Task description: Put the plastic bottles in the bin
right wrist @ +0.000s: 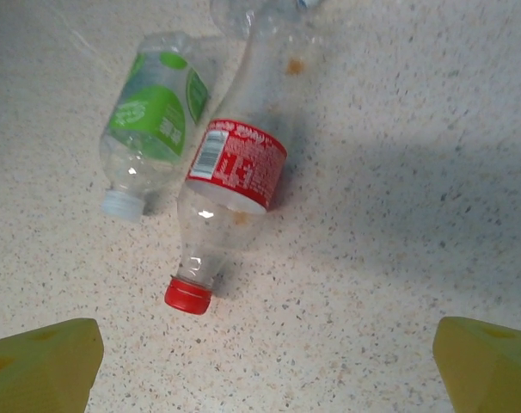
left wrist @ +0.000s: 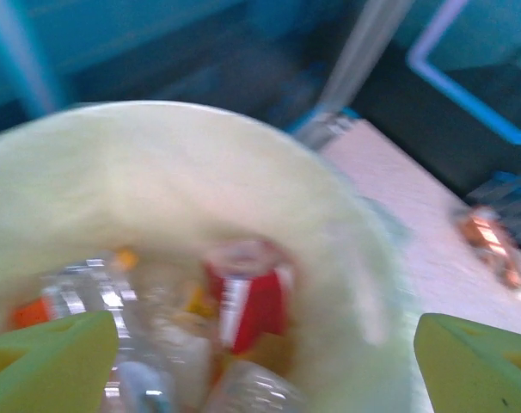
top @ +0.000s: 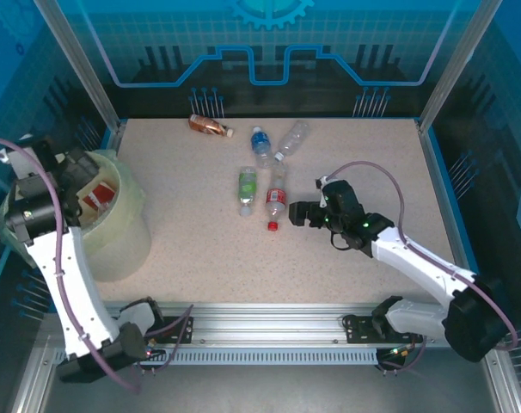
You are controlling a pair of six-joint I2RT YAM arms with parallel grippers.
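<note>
While left jaws hang apart over the bin (top: 123, 232), right jaws gape above the red-label bottle (right wrist: 235, 172) lying on the surface (right wrist: 398, 284): probably light, crushable, slick, best pinched gently across its label.

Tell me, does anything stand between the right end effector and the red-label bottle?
Nothing visible does. The right end effector hangs open over the table, and the red-label bottle lies just ahead of it. The green-label bottle lies beside that bottle, not in between.
</note>
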